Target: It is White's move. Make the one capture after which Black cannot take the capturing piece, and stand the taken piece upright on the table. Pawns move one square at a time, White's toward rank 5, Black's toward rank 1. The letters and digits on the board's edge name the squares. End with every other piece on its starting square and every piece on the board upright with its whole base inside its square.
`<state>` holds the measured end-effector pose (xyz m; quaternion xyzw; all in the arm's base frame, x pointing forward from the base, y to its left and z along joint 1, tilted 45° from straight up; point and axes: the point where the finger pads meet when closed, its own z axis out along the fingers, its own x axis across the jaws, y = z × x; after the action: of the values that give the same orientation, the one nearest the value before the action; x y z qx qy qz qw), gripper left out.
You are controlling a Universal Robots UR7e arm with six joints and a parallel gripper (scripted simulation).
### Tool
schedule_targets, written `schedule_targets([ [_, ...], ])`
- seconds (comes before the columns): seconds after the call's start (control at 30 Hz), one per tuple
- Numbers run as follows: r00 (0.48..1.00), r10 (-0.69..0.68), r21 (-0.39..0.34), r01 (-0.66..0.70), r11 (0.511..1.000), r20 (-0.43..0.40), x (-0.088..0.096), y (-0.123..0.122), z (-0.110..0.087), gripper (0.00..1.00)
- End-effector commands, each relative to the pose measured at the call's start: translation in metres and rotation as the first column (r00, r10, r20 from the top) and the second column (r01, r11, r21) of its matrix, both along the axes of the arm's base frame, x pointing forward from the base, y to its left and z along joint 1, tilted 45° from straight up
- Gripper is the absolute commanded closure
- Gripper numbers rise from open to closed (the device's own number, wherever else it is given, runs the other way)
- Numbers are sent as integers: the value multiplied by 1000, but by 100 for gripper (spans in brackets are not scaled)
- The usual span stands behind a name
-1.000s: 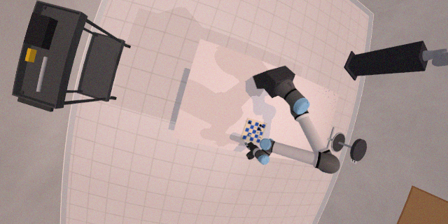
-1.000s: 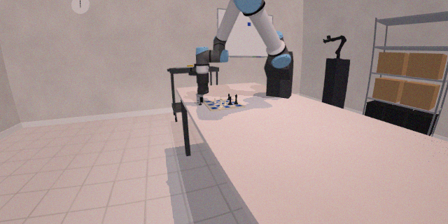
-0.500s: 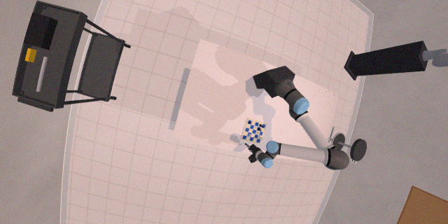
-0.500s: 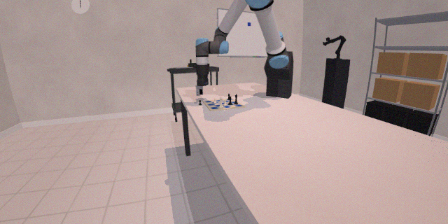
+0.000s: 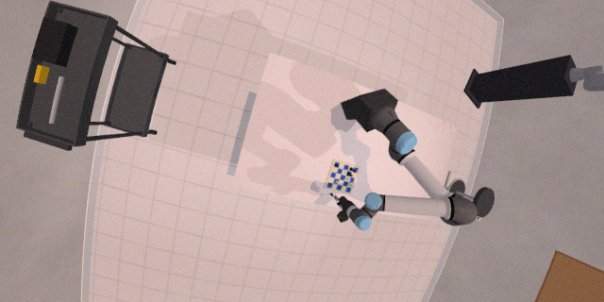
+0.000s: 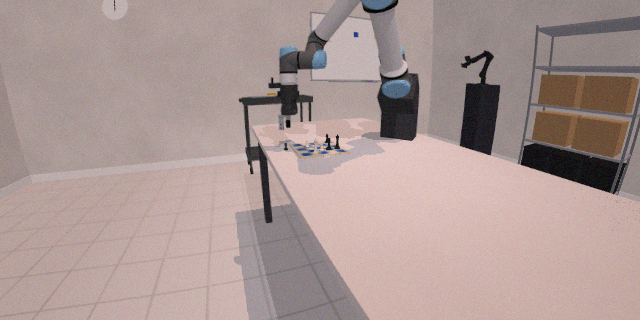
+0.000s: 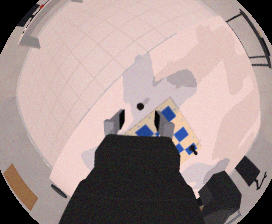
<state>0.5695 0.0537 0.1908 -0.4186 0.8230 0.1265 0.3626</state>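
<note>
Gripper, fingers spread wide and holding nothing, hangs above a black pawn standing beside the chessboard

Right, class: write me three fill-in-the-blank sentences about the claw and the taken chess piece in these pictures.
1. The claw is ____ and holds nothing.
2. A small black piece stands on the table, ____ the chessboard.
3. That piece stands ____, not tipped over.

Missing words: open; beside; upright

Pale grey arm, light-blue joint caps, dark tool.
</note>
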Motion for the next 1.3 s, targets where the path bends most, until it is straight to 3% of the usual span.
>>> schedule_targets([
  [0.0, 1000, 1, 0, -1, 1000, 0, -1, -1, 1, 0],
  [0.8, 1000, 23, -15, -22, 1000, 16, -4, 2, 2, 0],
  [1.03, 986, 137, -98, -128, 987, 90, -22, 14, 10, 0],
  [1.27, 934, 310, -232, -266, 936, 179, -50, 33, 17, 0],
])
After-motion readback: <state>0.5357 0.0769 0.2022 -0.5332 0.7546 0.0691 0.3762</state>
